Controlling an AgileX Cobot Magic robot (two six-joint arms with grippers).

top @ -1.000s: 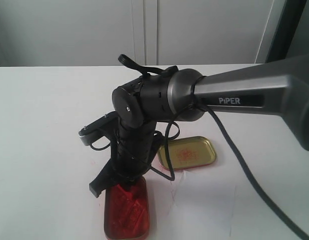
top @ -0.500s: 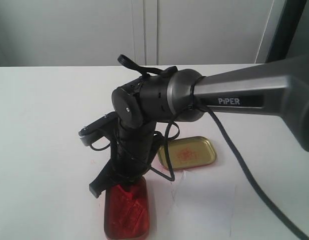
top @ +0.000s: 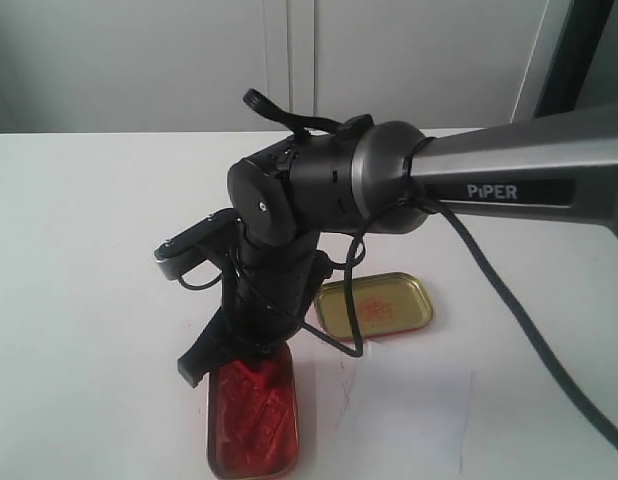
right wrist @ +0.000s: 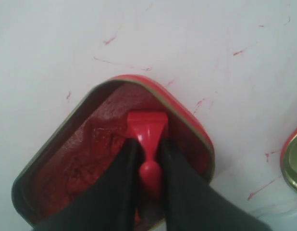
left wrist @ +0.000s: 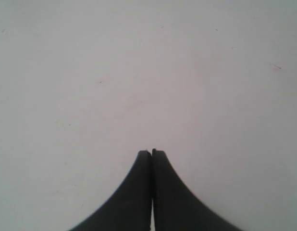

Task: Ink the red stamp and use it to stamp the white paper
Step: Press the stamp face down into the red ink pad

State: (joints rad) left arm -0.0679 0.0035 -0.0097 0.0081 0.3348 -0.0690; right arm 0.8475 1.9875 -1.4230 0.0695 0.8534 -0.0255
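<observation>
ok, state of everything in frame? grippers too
ink tin: open, red ink inside.
tin lid: off, lying inside up, red-smeared.
red stamp: gripped by its handle, base down in the ink tin; contact with the ink unclear.
right gripper: shut on red stamp.
left gripper: shut, empty.
white paper: lying flat, no print visible.

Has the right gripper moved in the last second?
Yes, slightly. Against the gold lid, which stayed put, the right gripper holding the red stamp has risen a little in the exterior view.
</observation>
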